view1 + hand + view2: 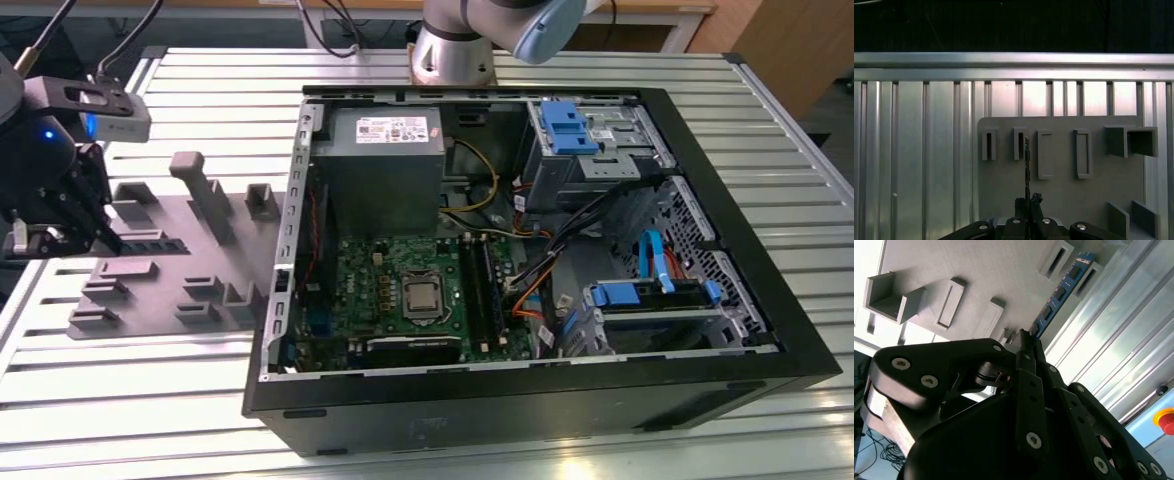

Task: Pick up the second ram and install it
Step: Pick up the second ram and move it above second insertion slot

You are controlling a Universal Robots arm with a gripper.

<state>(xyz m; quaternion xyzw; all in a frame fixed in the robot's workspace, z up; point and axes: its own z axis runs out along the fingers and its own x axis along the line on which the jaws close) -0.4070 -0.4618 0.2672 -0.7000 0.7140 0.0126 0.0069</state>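
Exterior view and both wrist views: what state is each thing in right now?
gripper: fingers shut on the second ram.
second ram: held by one end, over the grey fixture.
computer case: on its side, open.
processor: exposed, no cooler.

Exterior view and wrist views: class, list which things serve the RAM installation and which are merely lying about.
Job in hand: second ram, gripped by the end effector; memory slots; grey fixture.

Lying about: power supply; blue drive cage; red button.
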